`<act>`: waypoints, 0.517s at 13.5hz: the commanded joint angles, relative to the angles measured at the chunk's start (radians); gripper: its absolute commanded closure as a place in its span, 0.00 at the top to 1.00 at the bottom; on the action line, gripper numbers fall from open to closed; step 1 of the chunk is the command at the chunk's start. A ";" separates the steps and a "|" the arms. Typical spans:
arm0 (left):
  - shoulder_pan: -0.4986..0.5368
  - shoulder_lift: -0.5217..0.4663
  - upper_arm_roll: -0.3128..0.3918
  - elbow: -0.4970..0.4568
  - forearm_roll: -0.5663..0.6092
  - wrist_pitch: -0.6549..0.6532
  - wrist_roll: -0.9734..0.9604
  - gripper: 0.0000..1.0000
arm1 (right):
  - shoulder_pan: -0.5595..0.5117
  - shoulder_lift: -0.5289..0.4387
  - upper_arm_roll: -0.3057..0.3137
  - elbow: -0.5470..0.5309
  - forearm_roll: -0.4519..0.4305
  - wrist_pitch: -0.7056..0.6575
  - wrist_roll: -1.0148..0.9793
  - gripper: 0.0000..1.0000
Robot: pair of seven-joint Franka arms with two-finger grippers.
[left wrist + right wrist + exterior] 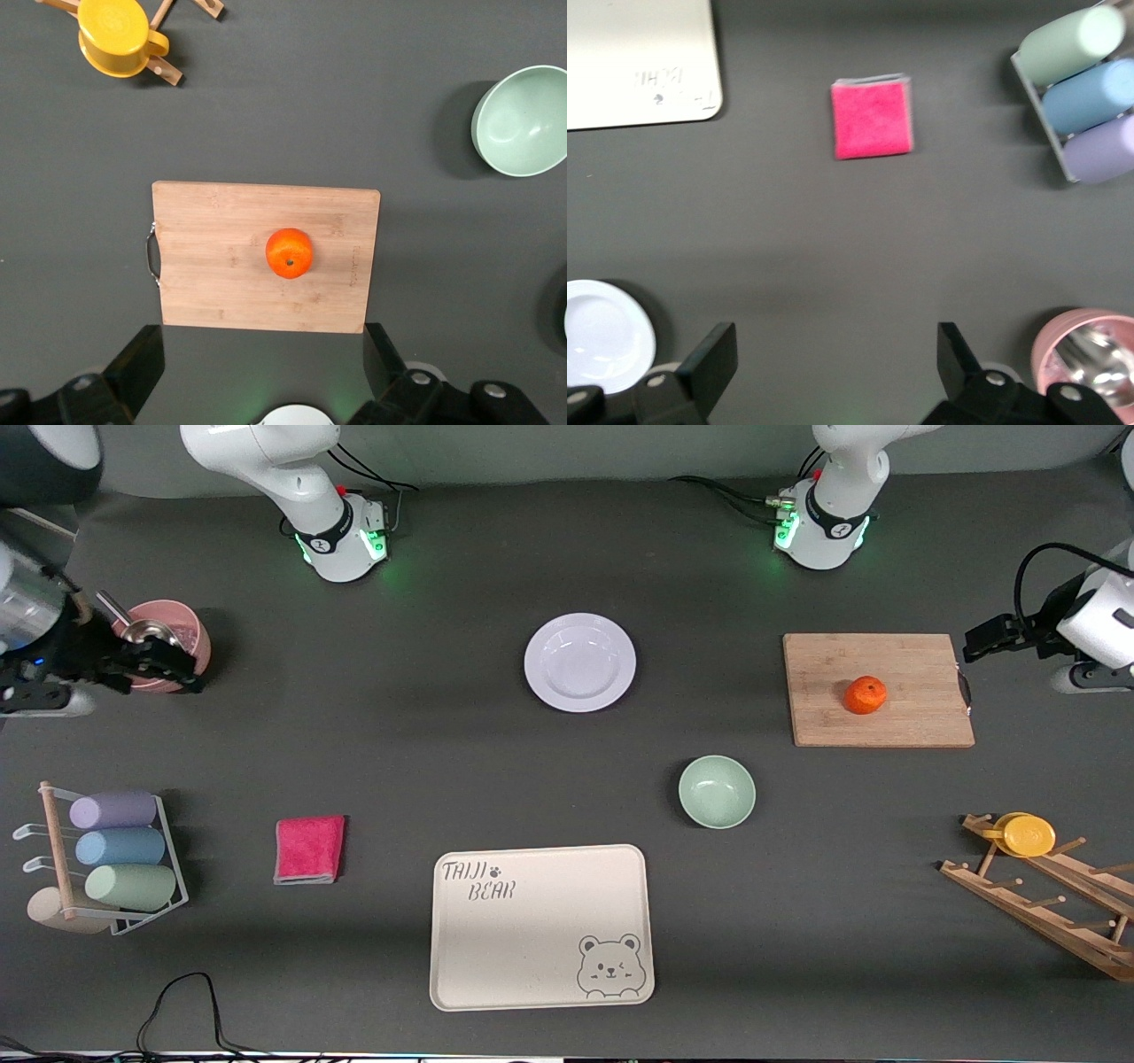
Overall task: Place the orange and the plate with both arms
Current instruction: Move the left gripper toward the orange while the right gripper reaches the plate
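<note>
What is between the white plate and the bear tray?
Only bare dark table lies between the plate and the bear tray, as the front view shows.

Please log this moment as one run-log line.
stage: pre-grasp | orange: on board | plate: on table | left end effector: open | right end effector: open

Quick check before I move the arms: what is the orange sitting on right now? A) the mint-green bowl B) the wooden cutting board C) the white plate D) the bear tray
B: the orange rests on the wooden cutting board toward the left arm's end of the table, while the plate sits empty and apart from it.
</note>
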 commanded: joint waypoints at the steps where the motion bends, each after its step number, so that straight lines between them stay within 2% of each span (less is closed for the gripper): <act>1: 0.011 -0.038 0.008 -0.110 0.008 0.079 0.078 1.00 | 0.058 -0.113 -0.001 -0.105 -0.022 0.005 0.098 1.00; 4: 0.012 -0.095 0.008 -0.313 0.008 0.261 0.084 1.00 | 0.154 -0.228 -0.001 -0.226 -0.022 0.042 0.218 1.00; 7: 0.010 -0.055 0.008 -0.368 0.006 0.303 0.073 1.00 | 0.216 -0.309 0.034 -0.327 -0.019 0.072 0.332 1.00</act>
